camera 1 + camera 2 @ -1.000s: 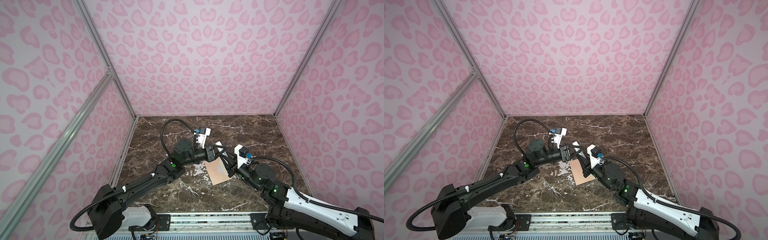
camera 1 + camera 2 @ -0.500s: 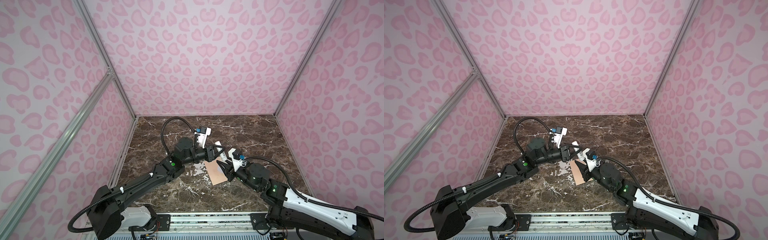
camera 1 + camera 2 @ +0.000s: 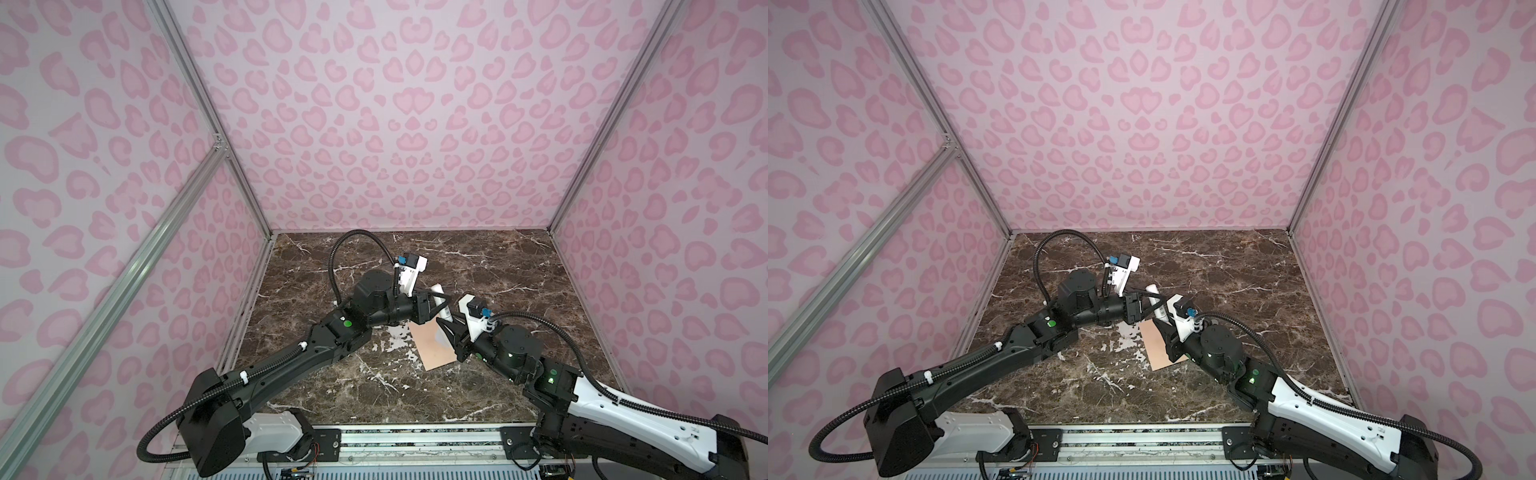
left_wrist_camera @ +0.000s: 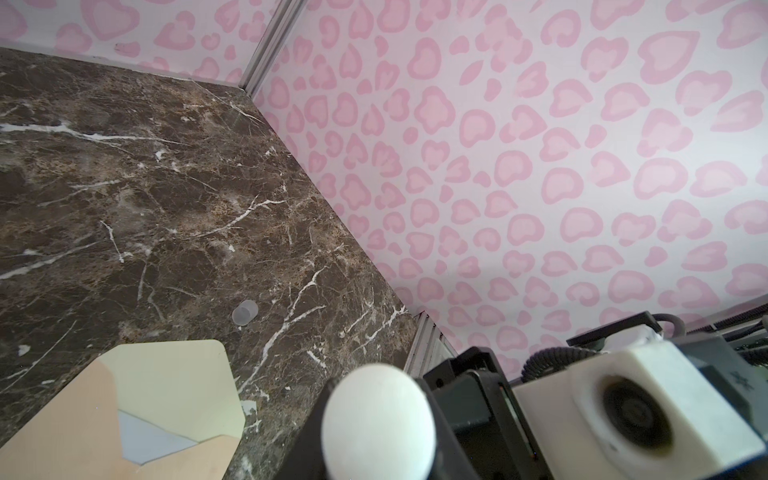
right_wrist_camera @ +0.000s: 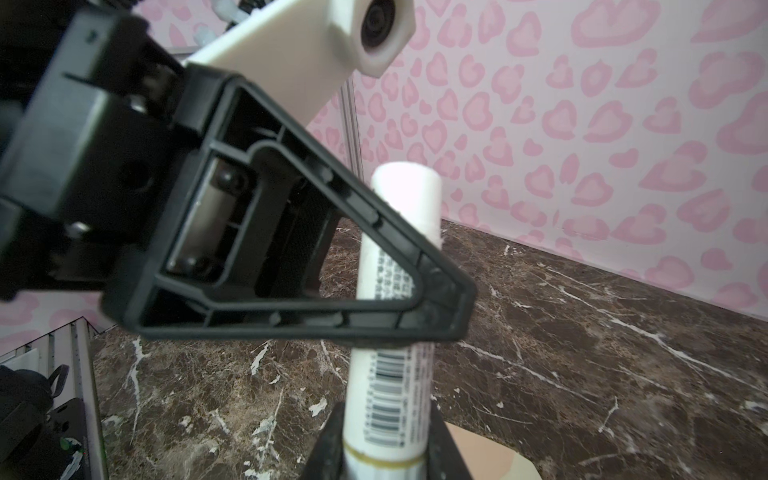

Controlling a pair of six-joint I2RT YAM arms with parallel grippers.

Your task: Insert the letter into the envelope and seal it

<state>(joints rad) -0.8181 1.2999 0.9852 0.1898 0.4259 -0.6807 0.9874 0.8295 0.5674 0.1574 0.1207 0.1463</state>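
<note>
Sealing stage: glue stick clamped by left hand and right hand.
Letter sits inside envelope, flat on tabletop, flap open; next move likely brings glue to flap.

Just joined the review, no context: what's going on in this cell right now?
Both arms are on the white glue stick, held off the table. The left gripper has its fingers around the middle, and the right gripper holds the lower end. The peach envelope lies flat on the marble close by, flap open, with the letter already tucked inside. A small translucent cap sits on the table near the flap. The flap is not yet sealed.
</note>
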